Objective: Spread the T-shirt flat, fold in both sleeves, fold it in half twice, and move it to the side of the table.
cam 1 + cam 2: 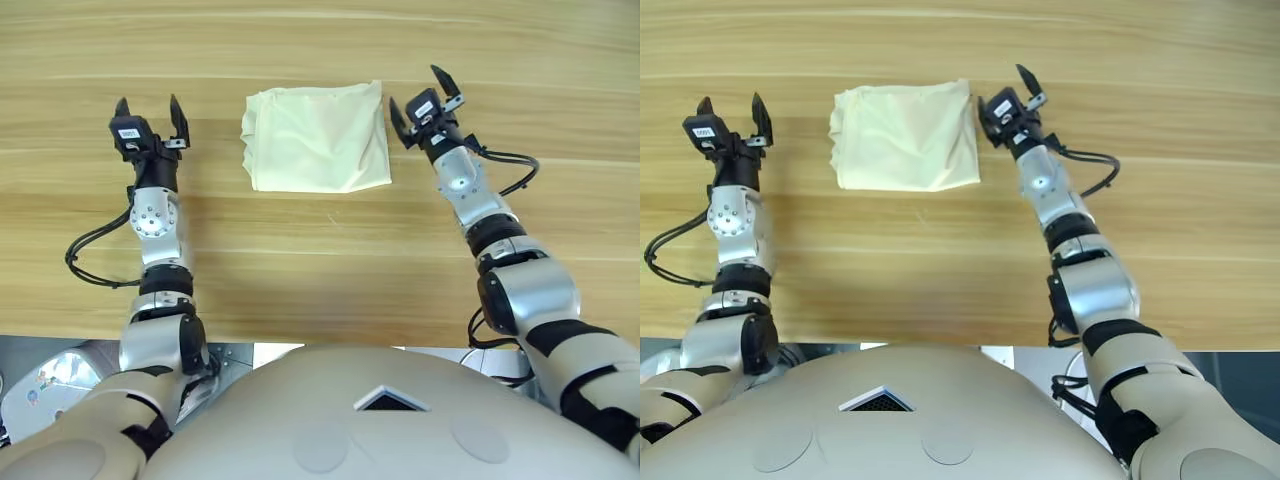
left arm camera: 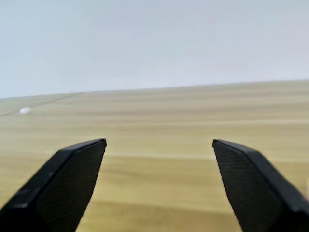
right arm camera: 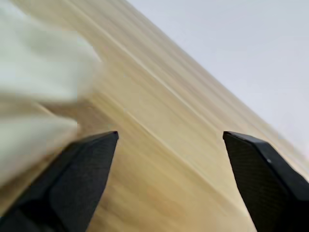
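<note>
The pale cream T-shirt [image 1: 316, 138] lies folded into a compact square on the wooden table [image 1: 320, 260]. My left gripper [image 1: 151, 106] hovers to its left, a short gap away, open and holding nothing. My right gripper [image 1: 423, 91] is just off the shirt's right edge near its far corner, also open and empty. In the right wrist view the shirt's corner [image 3: 34, 96] shows beside one finger [image 3: 72, 188]. The left wrist view looks between two spread fingers [image 2: 63, 183] at bare wood.
Bare wood stretches on every side of the shirt, with wide free room to the far left and far right. Black cables [image 1: 90, 255] trail from both forearms above the table's near edge.
</note>
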`<control>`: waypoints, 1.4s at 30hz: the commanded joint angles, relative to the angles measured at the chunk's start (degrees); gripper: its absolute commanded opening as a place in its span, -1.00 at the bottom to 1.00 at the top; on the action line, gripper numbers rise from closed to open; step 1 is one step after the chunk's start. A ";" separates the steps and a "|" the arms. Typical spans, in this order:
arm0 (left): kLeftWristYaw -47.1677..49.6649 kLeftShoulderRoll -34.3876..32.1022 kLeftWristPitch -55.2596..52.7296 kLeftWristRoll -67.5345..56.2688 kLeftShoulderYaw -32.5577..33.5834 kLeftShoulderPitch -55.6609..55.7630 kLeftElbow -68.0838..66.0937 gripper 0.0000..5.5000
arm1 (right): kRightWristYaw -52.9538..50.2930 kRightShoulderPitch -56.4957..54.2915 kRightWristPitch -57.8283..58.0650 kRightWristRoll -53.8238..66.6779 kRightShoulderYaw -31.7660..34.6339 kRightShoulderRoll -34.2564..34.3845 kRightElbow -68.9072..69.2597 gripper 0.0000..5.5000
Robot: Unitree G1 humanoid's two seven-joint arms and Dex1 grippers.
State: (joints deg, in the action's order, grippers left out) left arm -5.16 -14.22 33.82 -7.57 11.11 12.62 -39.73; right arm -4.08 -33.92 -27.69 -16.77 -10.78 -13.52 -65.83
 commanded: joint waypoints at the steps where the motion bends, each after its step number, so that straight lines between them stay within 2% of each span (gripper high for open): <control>1: 1.96 1.67 0.49 0.67 0.50 -1.04 2.66 0.61 | -4.48 -1.86 0.09 0.19 1.85 -1.10 0.76 0.45; 6: 4.33 3.71 0.48 1.42 1.10 -1.45 1.38 0.61 | -1.06 1.94 -3.24 -0.47 -1.62 3.46 19.33 0.45; 9: 0.98 4.65 3.91 7.13 -5.27 -2.67 3.64 0.61 | 2.07 5.44 -1.33 -2.48 -5.84 6.36 25.08 0.45; 11: -0.54 4.13 6.56 12.46 -9.88 -2.69 4.23 0.61 | 2.66 7.54 0.38 -2.88 -6.38 6.82 25.23 0.45; 17: 0.75 3.28 6.84 18.85 -13.75 2.46 0.20 0.61 | 0.38 3.33 3.02 -1.57 -3.56 7.46 12.70 0.45; 22: 0.87 3.74 6.94 19.48 -15.12 2.38 -1.11 0.61 | -1.14 -2.25 7.80 2.70 2.97 6.01 -2.26 0.45; 25: 0.16 3.95 5.54 21.08 -17.32 2.95 -3.28 0.61 | -1.60 -2.59 8.60 3.89 4.65 5.91 -5.12 0.45; 32: 5.10 2.96 0.81 28.14 -21.90 6.61 -12.85 0.61 | -0.23 -2.53 7.86 5.95 6.32 6.77 -5.33 0.45; 35: 8.05 1.55 2.32 25.23 -18.95 5.26 -11.90 0.61 | 0.11 2.82 6.37 9.29 9.41 6.16 -2.17 0.45; 37: 8.44 1.08 5.46 19.13 -14.10 1.80 -8.04 0.61 | -0.55 9.10 0.46 9.71 9.63 5.50 12.02 0.45; 40: 6.66 3.28 8.71 5.65 -6.05 -2.69 -1.79 0.61 | 2.67 13.80 0.62 7.64 4.34 8.62 40.35 0.45; 42: 6.06 4.66 9.13 -0.06 -3.03 -4.68 1.21 0.61 | 3.60 10.34 4.16 4.68 0.15 11.82 42.43 0.45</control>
State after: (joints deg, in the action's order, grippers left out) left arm 1.72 -11.08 42.48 -1.91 4.73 10.45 -41.64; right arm -2.02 -20.23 -26.62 -9.12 -6.39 -5.09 -27.37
